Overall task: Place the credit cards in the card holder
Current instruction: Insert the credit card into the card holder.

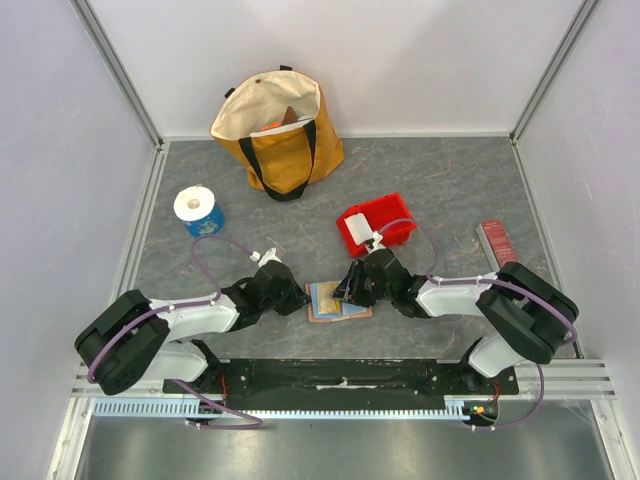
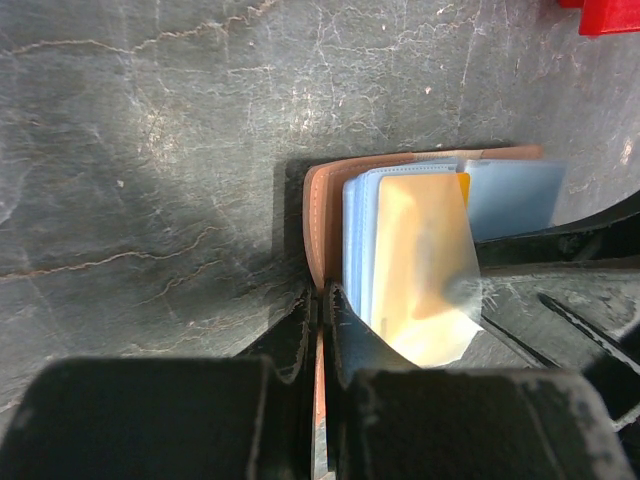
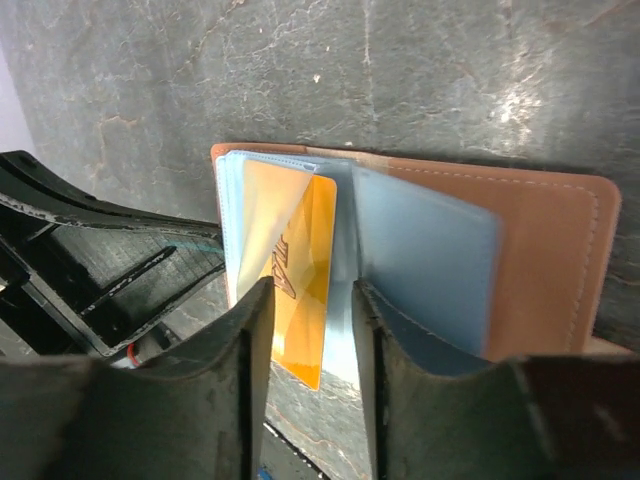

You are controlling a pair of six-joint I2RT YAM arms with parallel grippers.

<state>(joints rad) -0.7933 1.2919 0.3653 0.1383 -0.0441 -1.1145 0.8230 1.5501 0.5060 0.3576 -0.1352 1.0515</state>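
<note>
The tan card holder (image 1: 340,312) lies open on the table between both arms. My left gripper (image 2: 320,305) is shut on its left leather edge (image 2: 318,215). A yellowish credit card (image 3: 312,245) sits partly in a clear sleeve of the holder, its lower end sticking out. My right gripper (image 3: 312,298) is open, one finger on each side of that card with gaps showing. Light blue sleeves or cards (image 3: 425,260) fan out over the tan right flap (image 3: 555,250). In the left wrist view the same yellowish card (image 2: 420,270) shines under the clear sleeve.
A red bin (image 1: 375,225) holding a white item stands just behind the right gripper. A yellow tote bag (image 1: 280,130) is at the back, a white roll on a blue base (image 1: 198,210) at the left, a dark-red ribbed bar (image 1: 493,243) at the right.
</note>
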